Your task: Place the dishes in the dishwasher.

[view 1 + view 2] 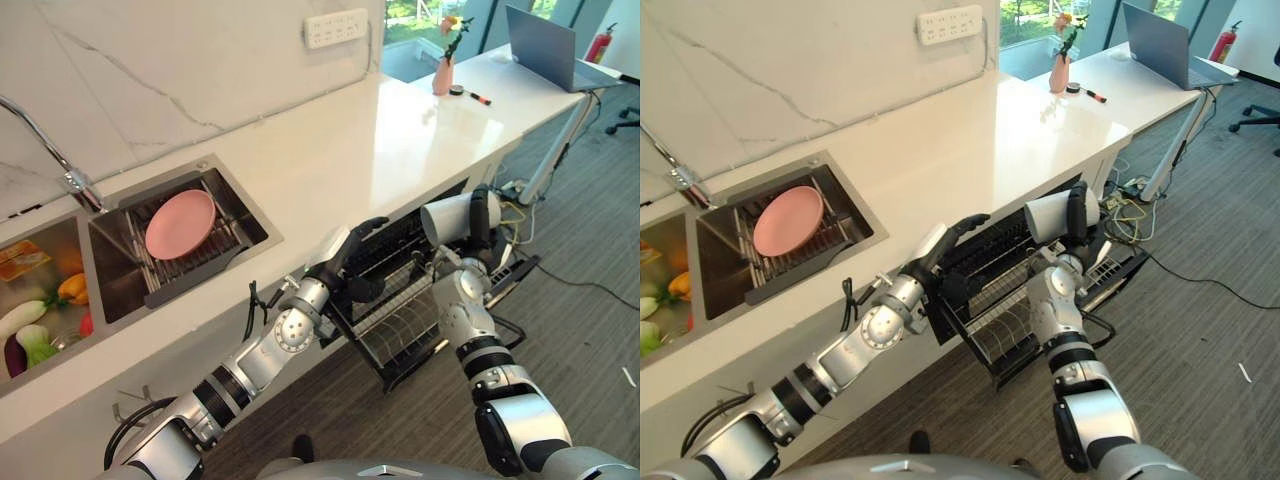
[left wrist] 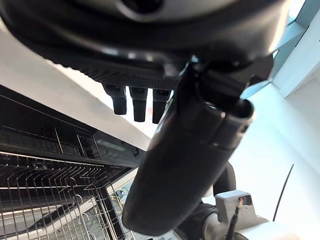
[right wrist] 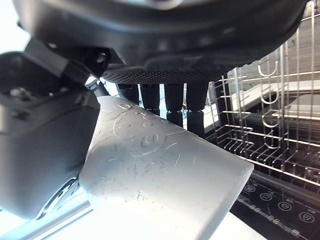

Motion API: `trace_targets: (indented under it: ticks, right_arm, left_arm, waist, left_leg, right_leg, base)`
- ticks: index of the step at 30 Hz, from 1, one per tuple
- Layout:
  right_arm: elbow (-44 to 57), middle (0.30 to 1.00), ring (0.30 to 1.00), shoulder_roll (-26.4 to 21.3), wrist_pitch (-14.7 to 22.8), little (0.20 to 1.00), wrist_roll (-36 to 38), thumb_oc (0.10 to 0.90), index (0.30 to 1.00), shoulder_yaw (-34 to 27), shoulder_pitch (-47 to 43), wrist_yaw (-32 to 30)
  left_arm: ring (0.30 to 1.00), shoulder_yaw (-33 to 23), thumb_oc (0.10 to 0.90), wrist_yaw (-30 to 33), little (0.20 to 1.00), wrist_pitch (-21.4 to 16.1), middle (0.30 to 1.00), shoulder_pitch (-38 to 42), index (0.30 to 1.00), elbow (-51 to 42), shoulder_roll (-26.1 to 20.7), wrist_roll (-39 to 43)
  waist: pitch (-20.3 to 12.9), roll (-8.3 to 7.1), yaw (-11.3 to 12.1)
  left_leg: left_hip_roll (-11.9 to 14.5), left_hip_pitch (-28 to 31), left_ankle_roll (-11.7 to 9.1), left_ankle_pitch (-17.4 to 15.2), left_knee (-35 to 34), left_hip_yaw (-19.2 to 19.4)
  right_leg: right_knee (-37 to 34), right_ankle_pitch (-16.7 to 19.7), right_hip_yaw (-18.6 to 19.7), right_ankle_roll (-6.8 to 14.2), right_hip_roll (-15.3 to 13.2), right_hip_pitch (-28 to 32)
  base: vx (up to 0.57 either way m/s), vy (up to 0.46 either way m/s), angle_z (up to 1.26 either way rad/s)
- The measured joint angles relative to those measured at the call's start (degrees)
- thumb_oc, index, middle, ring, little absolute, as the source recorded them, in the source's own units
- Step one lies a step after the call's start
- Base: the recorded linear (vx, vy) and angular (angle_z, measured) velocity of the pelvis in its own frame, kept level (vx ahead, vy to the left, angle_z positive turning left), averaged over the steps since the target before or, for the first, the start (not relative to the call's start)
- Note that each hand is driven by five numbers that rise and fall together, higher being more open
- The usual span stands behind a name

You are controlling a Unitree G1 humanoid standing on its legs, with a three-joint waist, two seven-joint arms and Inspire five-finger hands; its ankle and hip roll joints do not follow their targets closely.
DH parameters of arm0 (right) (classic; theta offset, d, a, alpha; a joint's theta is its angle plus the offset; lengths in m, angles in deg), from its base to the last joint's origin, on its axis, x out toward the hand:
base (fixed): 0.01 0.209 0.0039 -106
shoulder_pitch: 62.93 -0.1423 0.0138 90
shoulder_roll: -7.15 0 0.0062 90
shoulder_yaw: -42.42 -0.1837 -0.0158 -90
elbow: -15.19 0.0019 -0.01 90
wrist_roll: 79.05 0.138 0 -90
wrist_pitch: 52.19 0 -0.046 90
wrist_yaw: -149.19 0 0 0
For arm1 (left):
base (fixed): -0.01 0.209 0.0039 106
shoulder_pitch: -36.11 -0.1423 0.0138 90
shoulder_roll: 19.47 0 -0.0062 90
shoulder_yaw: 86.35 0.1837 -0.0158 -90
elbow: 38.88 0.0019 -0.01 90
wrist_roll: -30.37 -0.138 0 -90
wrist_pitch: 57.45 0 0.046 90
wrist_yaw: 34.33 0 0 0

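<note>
The dishwasher rack [image 1: 400,325], a dark wire basket, stands pulled out from under the white worktop [image 1: 330,150], low in the head view at about 5 o'clock from the picture's middle. Just above its far end the right hand [image 1: 487,222] is curled round a white cup [image 1: 445,218], held on its side with the open mouth turned toward 9 o'clock; in the right wrist view the fingers [image 3: 165,100] pass behind the cup's scratched side wall and the thumb presses its other side, with the rack's wires showing just past them. The left hand [image 1: 350,252] hangs at the rack's near corner, beside the worktop's front edge, its fingers [image 2: 137,100] straight and relaxed and its thumb standing apart, holding nothing. Farther back, at 9 o'clock, a pink plate [image 1: 180,222] lies tilted on a dark drying rack [image 1: 195,265] inside the sink [image 1: 255,225], with a tap [image 1: 45,150] above it. Vegetables [image 1: 40,320] lie in the neighbouring basin at the left edge. At the far 1 o'clock corner stand a pink vase [image 1: 442,75] with flowers and a laptop [image 1: 545,48].
</note>
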Motion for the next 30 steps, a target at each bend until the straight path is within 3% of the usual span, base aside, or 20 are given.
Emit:
trace_targets:
  ticks: [8,9,12,14,15,20,25,30]
  right_arm:
    - [-2.6,0.300,0.300,0.8,-2.9,0.300,-0.6,0.400,0.300,2.6,0.4,1.6]
    - [-2.8,0.300,0.300,-1.6,-4.7,0.300,-2.4,0.400,0.300,3.8,1.0,3.3]
    - [-2.8,0.300,0.300,-3.6,-5.7,0.300,-2.7,0.400,0.300,4.0,1.4,4.5]
    - [-3.3,0.300,0.300,-6.0,-7.4,0.300,-5.1,0.400,0.300,4.0,2.0,7.3]
    - [-5.6,0.300,0.300,-7.5,-8.7,0.300,-6.5,0.400,0.300,3.5,2.1,8.4]
    - [-9.7,0.300,0.300,-6.5,-11.3,0.300,-6.6,0.400,0.300,5.3,2.1,12.8]
    - [-13.3,0.300,0.300,-4.8,-12.2,0.300,-6.8,0.400,0.300,9.8,2.2,16.6]
    - [-14.3,0.300,0.300,-4.1,-13.9,0.300,-9.4,0.400,0.300,11.8,2.3,18.4]
  left_arm:
    - [0.900,-2.4,0.800,-1.5,0.900,-1.3,0.900,-2.9,0.900,-0.5,0.5,4.8]
    - [0.900,-4.9,0.800,-4.0,0.900,-1.8,0.900,-8.9,0.900,-2.2,-0.4,11.5]
    - [0.900,-5.3,0.800,-5.8,0.900,-1.7,0.900,-14.5,0.900,-3.3,-3.0,16.6]
    - [0.900,-7.3,0.800,-10.8,0.900,-1.5,0.900,-25.9,0.900,-4.1,-8.0,28.0]
    - [0.900,-7.5,0.800,-13.5,0.900,1.7,0.900,-32.0,0.900,-1.7,-11.0,35.7]
    - [0.900,-7.6,0.800,-17.9,0.900,7.1,0.900,-40.5,0.900,4.4,-14.6,47.1]
    - [0.900,-9.8,0.800,-21.5,0.900,7.5,0.900,-39.4,0.900,7.1,-14.9,48.8]
    - [0.900,-14.2,0.800,-21.6,0.900,7.5,0.900,-39.0,0.900,15.6,-10.7,46.2]
  waist:
    - [0.3,-0.38,0.0]
    - [0.4,-0.50,0.1]
    - [0.5,-0.51,0.3]
    - [1.1,-0.68,0.6]
    - [1.4,-0.67,1.0]
    - [1.7,-0.03,1.7]
    - [1.7,0.36,2.5]
    - [1.4,0.42,2.6]
  left_leg:
    - [0.0,0.1,0.0,0.0,0.0,-0.2]
    - [0.0,0.1,0.0,0.0,0.0,-0.4]
    - [0.0,0.1,0.0,0.0,0.0,-0.4]
    - [0.1,0.4,-0.2,0.2,-0.2,-0.5]
    - [0.0,0.5,-0.2,0.2,-0.3,-0.8]
    - [0.1,0.7,-0.3,0.0,-0.3,-1.4]
    - [0.1,0.8,-0.3,-0.3,-0.3,-1.6]
    - [-0.1,0.3,0.1,-0.1,-0.3,-1.7]
  right_leg:
    - [0.0,0.0,-0.3,0.0,0.0,0.2]
    - [0.0,-0.1,-0.6,0.0,0.0,0.3]
    - [0.0,-0.1,-0.8,0.0,0.0,0.4]
    - [0.0,-0.2,-0.9,0.0,0.1,0.7]
    - [-0.1,-0.5,-1.3,-0.1,0.1,1.1]
    - [-0.2,-0.6,-1.7,-0.2,0.2,1.6]
    - [-0.2,-0.6,-2.1,-0.2,0.2,1.9]
    - [0.0,-0.5,-2.3,-0.2,0.1,1.5]
  base:
    - [0.00,0.000,0.01]
    - [0.00,-0.001,0.04]
    - [-0.01,-0.004,0.02]
    - [0.00,-0.008,0.03]
    - [0.00,-0.011,0.08]
    - [0.01,-0.002,0.08]
    - [0.00,0.005,0.05]
    - [0.00,0.001,0.01]
